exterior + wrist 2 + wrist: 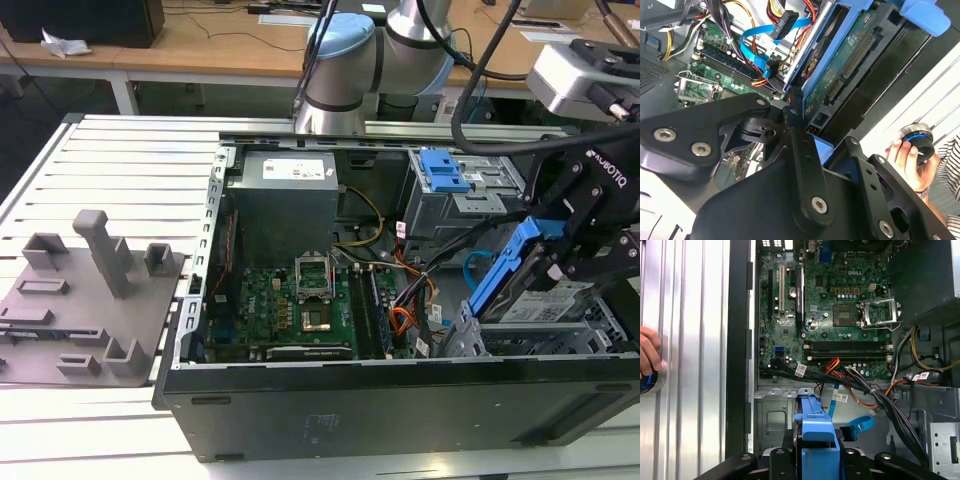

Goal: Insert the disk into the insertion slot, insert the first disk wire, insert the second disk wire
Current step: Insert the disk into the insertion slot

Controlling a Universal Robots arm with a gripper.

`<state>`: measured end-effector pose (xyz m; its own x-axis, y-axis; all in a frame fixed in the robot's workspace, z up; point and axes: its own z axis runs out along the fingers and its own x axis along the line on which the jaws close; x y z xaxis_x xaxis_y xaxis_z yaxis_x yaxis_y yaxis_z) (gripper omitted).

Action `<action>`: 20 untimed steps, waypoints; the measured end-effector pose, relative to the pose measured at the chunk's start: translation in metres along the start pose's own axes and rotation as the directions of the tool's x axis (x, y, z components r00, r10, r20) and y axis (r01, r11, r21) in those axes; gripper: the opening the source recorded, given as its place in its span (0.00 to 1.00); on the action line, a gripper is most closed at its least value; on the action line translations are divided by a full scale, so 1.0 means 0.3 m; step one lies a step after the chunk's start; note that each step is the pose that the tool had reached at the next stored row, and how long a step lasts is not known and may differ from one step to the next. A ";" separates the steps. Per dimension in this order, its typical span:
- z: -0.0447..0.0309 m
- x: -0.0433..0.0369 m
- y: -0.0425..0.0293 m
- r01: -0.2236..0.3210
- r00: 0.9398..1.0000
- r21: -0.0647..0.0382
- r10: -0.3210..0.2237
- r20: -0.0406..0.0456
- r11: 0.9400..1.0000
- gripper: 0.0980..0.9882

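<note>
In the exterior view my gripper (548, 262) is shut on the disk (560, 295), a silver drive in a blue carrier (503, 266). The disk hangs tilted at the case's right end, with its lower end at the top of the insertion slot (500, 338), a silver sheet-metal cage. Black fingers (799, 131) clamp the carrier, and the drive's green underside (850, 55) faces the second wrist view. The second disk wire (474, 264), a light-blue cable (759, 50), loops loose beside the cage. The first disk wire (401, 321), orange, red and black strands, lies by the motherboard.
A grey cage with a blue latch (444, 172) stands behind the disk. The power supply (284, 195) and the motherboard (290, 305) fill the case's left half. Black cable bundles (875, 395) cross near the cage. A person's hand (904, 150) holds a knob outside the case.
</note>
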<state>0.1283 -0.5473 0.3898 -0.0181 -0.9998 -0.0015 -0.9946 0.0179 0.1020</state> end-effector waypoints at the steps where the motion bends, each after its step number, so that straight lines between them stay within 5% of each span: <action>1: 0.000 0.000 0.000 0.000 1.000 0.000 0.000 0.000 1.000 0.30; 6: 0.002 0.000 0.000 0.000 1.000 0.000 0.000 0.000 1.000 0.30; 9: 0.003 0.000 0.000 0.000 1.000 0.000 0.000 0.000 1.000 0.45; 14: 0.004 0.000 0.000 0.000 1.000 0.000 0.000 0.000 1.000 0.45; 20: 0.006 0.000 -0.001 0.000 1.000 0.000 0.000 0.000 1.000 0.09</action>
<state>0.1283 -0.5473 0.3881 -0.0181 -0.9998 -0.0014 -0.9946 0.0179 0.1020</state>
